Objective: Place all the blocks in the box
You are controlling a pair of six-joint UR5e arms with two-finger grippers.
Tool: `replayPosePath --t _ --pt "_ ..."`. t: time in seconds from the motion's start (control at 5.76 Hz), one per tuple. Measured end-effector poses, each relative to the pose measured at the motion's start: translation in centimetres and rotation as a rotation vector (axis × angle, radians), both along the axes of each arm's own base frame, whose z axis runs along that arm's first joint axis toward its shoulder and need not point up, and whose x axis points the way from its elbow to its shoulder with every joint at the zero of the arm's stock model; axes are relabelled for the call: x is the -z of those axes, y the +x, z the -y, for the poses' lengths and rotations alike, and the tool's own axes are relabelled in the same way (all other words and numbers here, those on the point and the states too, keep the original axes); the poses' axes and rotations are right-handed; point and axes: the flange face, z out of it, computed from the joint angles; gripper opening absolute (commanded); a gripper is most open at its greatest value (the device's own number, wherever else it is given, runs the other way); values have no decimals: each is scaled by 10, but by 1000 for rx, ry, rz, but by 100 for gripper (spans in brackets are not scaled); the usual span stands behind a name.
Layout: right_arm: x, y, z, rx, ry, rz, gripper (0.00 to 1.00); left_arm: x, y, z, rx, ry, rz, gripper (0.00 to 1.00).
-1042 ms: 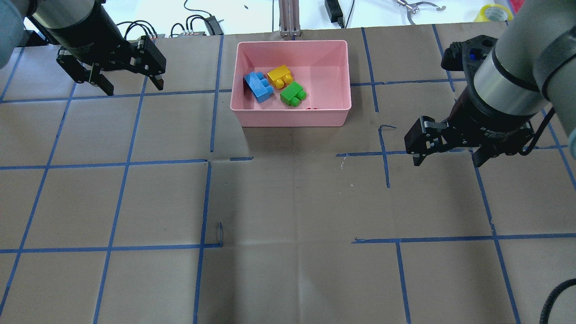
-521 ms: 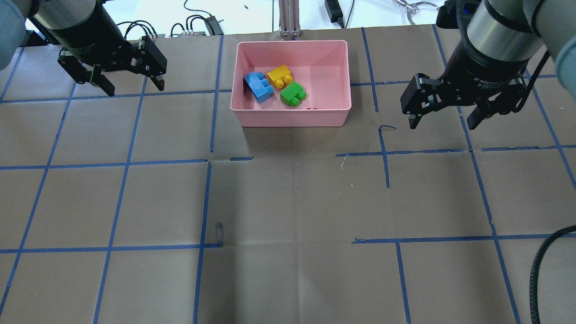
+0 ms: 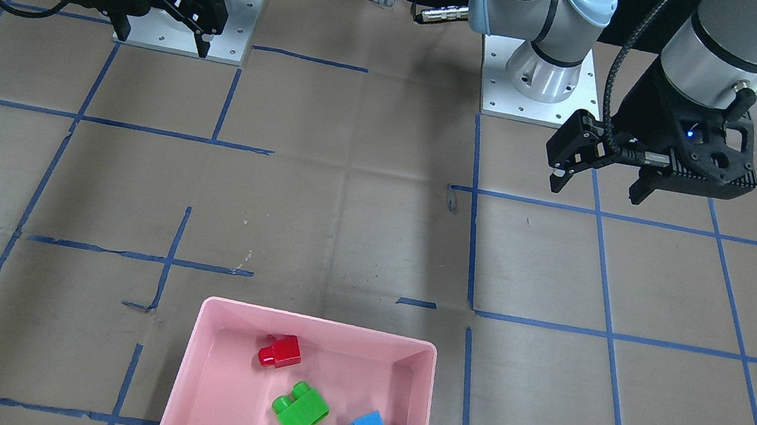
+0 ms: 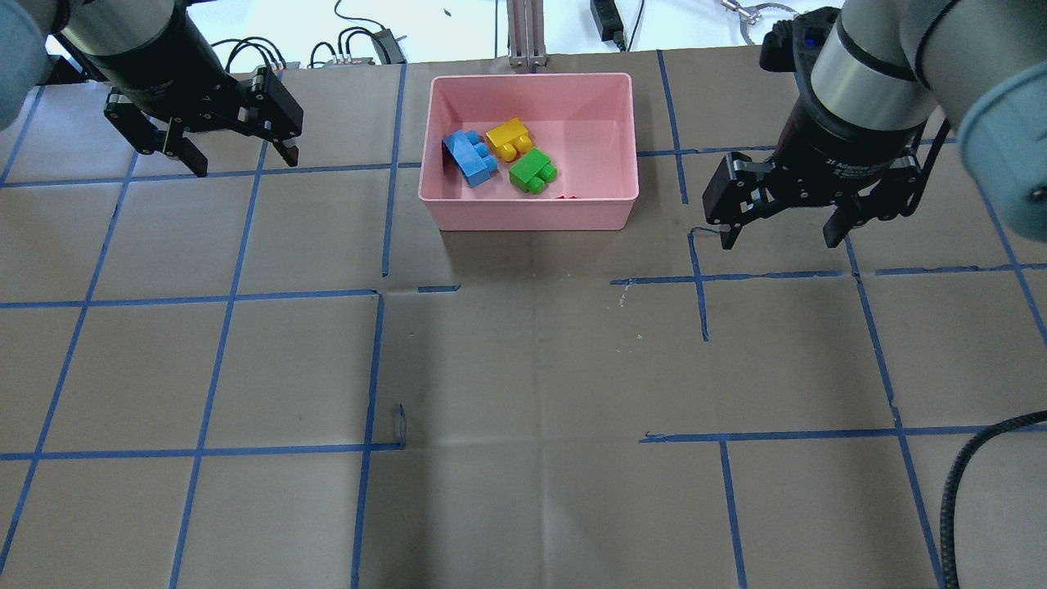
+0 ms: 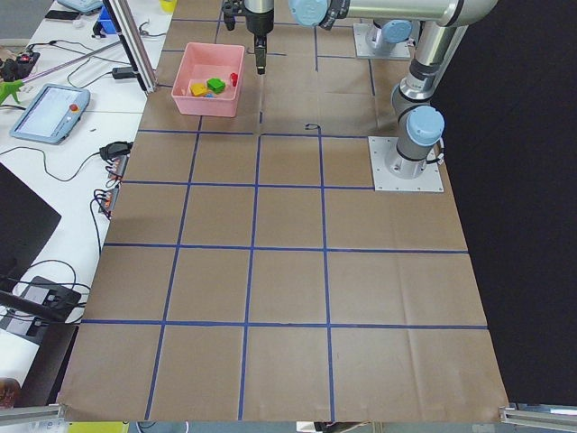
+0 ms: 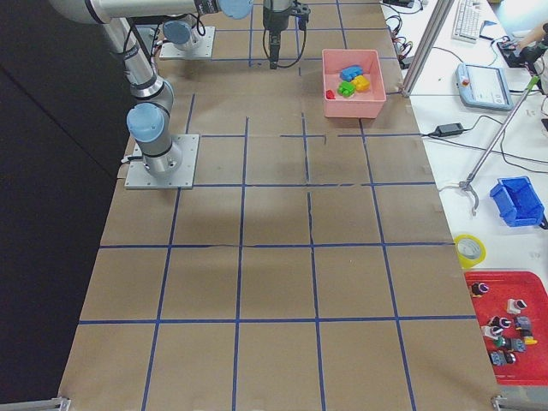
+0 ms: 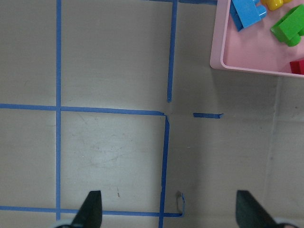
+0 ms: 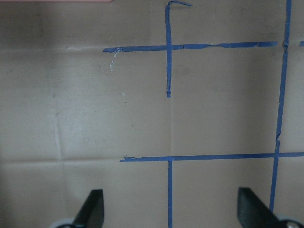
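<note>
The pink box (image 4: pixel 528 215) stands at the far middle of the table. In it lie the light-blue block (image 4: pixel 469 158), the yellow block (image 4: pixel 508 137), the green block (image 4: pixel 532 171) and the red block (image 3: pixel 280 351), which the box's near wall almost hides in the overhead view. My left gripper (image 4: pixel 243 159) is open and empty, above the table left of the box. My right gripper (image 4: pixel 778 239) is open and empty, above the table right of the box. The left wrist view shows the box corner (image 7: pixel 247 67) with blocks inside. The right wrist view shows only bare paper.
Brown paper with a blue tape grid (image 4: pixel 703 278) covers the table. Cables (image 4: pixel 360 41), a metal post (image 4: pixel 527 33) and a power adapter (image 4: pixel 605 16) lie beyond the far edge behind the box. The arm bases (image 3: pixel 543 78) stand at the robot's side.
My right gripper has moved away from the near side toward the far edge, then left toward the box, staying open. The left gripper and the blocks have not moved.
</note>
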Motion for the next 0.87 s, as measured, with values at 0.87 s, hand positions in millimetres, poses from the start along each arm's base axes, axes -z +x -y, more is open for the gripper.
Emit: replayPosePath --t 0.87 --pt "4 2 1 -5 1 2 100 2 1 4 2 -8 10 100"
